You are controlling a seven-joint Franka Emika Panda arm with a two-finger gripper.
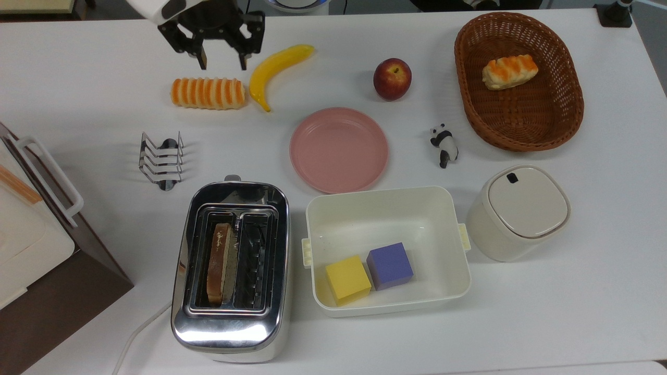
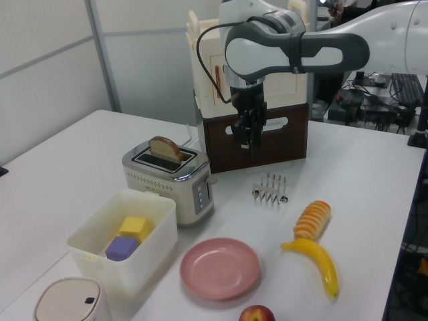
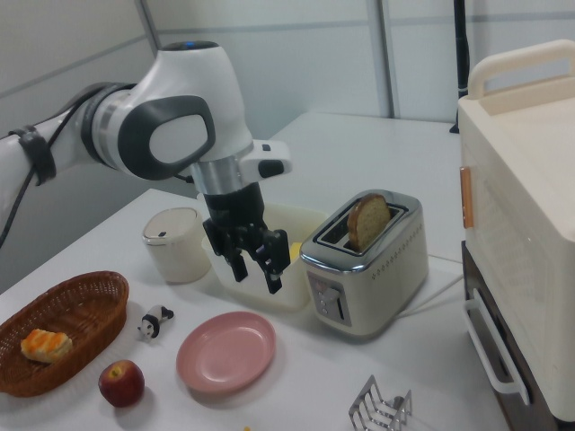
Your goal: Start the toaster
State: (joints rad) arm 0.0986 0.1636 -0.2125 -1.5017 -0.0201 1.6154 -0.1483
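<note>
At the top view's far left, a brown-and-white box (image 1: 31,245) with a white handle sits at the table (image 1: 573,312) edge. Moving right, you find the wire toast rack (image 1: 160,159) and, nearer in the top view, the toaster (image 1: 231,271), standing upright with its control end facing the rack side. A slice of bread (image 1: 219,263) stands in the left slot and, in the left view, rises above the chrome top, so judge the toaster as not running: the lever (image 1: 232,178) appears to be up.

Above the rack, at the far edge, the pincer (image 1: 221,58) hangs over the table with its fingers spread apart and nothing between them, well apart from the toaster. Just below it in the top view lie a striped bread roll (image 1: 208,93) and a banana (image 1: 276,65).

Further right are the pink plate (image 1: 338,150), the cream tub (image 1: 388,250) holding two blocks, the apple (image 1: 392,78), and the wicker basket (image 1: 563,120).

To start the toaster, you would need to bring the pincer back to the lever end.
</note>
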